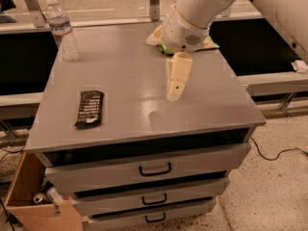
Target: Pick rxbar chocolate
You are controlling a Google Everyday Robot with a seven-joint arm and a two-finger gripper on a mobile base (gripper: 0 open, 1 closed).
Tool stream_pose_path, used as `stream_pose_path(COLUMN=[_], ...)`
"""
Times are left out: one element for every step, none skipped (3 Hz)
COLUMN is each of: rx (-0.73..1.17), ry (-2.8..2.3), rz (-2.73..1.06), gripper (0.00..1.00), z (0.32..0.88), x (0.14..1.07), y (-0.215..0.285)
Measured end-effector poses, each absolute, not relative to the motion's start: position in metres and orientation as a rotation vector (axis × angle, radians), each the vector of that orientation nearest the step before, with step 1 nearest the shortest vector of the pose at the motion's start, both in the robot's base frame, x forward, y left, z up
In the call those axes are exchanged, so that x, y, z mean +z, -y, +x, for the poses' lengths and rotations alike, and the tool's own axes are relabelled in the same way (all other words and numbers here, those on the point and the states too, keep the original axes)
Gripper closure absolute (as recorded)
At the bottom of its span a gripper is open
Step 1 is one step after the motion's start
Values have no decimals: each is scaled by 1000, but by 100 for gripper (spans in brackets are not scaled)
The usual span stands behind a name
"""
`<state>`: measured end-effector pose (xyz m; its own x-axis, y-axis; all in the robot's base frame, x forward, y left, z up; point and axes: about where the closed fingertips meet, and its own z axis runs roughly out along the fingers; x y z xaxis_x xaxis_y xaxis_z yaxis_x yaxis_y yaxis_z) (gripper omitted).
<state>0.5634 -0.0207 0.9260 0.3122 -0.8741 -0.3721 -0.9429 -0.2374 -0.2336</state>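
The rxbar chocolate [90, 108] is a flat dark bar with pale lettering. It lies on the left front part of the grey cabinet top [120, 71], lengthwise front to back. My gripper [173, 91] hangs from the white arm over the middle of the top, pointing down, a little above the surface. It is well to the right of the bar and holds nothing that I can see.
A water bottle [61, 29] stands at the back left corner. A green snack bag [210, 44] lies at the back right, mostly hidden behind my arm. Drawers [154, 168] are below the top. A cardboard box [26, 196] sits on the floor at the left.
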Motion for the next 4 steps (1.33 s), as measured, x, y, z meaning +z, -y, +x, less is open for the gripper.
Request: stream_pose_path(rx=[277, 352, 445, 537], ry=[-1498, -1345, -1222, -1100], rz=[-2218, -2276, -2327, -2374], gripper=[0, 0, 0, 0], z=[581, 606, 613, 608], x=[916, 900, 884, 872], y=[-8, -53, -93, -128])
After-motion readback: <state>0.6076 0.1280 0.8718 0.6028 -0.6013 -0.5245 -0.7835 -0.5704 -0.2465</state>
